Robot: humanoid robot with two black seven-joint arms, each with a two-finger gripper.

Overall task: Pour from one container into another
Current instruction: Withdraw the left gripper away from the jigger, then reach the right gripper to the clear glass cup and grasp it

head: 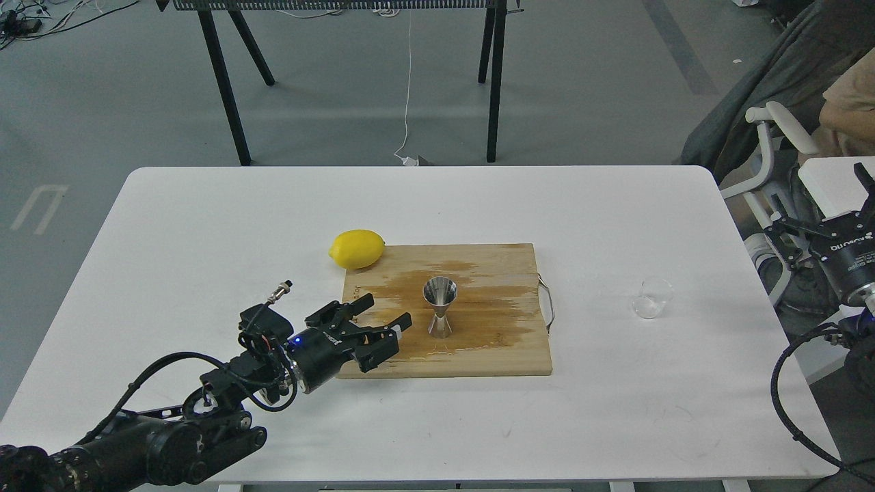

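Left black two-finger gripper: arm low, reaching toward 2 o'clock, fingers spread, empty. Shiny steel hourglass jigger: upright on stained wooden cutting board. Small clear glass cup: at jigger's 3 o'clock, on white table. Right gripper: off-table, fingers spread, empty. Yellow lemon: board's 11 o'clock corner.

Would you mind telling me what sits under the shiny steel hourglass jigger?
The shiny steel hourglass jigger stands upright on a wooden cutting board, on a darker wet-looking patch. The wood directly beneath its base is hidden.
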